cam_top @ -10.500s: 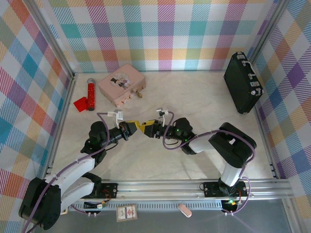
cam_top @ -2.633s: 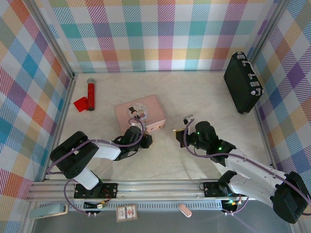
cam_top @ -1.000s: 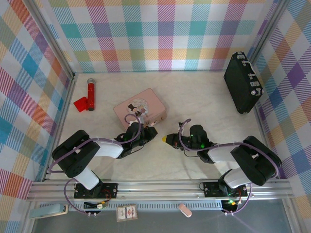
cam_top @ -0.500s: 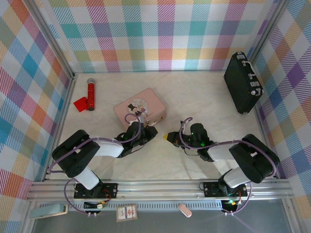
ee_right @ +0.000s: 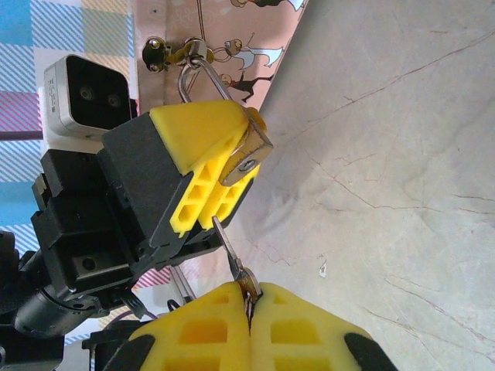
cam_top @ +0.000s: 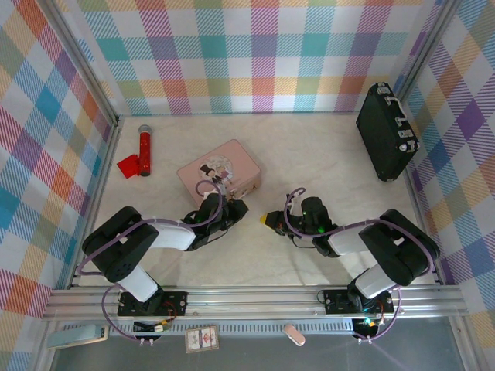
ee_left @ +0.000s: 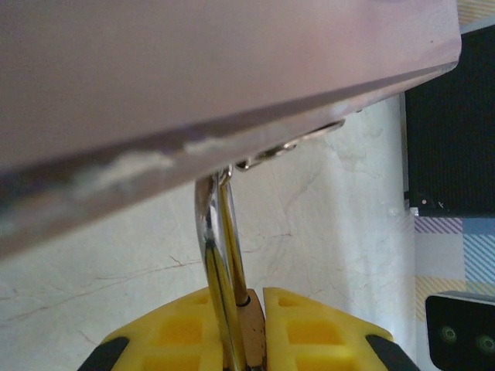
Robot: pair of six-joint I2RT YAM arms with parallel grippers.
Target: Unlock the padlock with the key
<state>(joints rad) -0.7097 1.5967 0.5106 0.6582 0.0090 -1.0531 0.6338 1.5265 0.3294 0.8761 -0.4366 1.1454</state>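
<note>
The padlock [ee_right: 250, 151], hooked on the tin [cam_top: 236, 158], is clamped by the left tool [ee_left: 250, 334]; the key [ee_right: 231, 257] is pinched by the right tool [ee_right: 249, 311].

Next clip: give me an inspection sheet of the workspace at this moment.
Surface: pale marbled table, faint veins.
Job's things: padlock hangs by its shackle from the pink tin; key aimed at it, not visibly inserted.
Clutter: red cylinder with red tag, far left; black case against the right wall.
End effectors: left end effector shut on the padlock; right end effector shut on the key.
Cables: purple cables run along both arms.
Surroundings: plaid walls; metal rail at the near edge.
</note>
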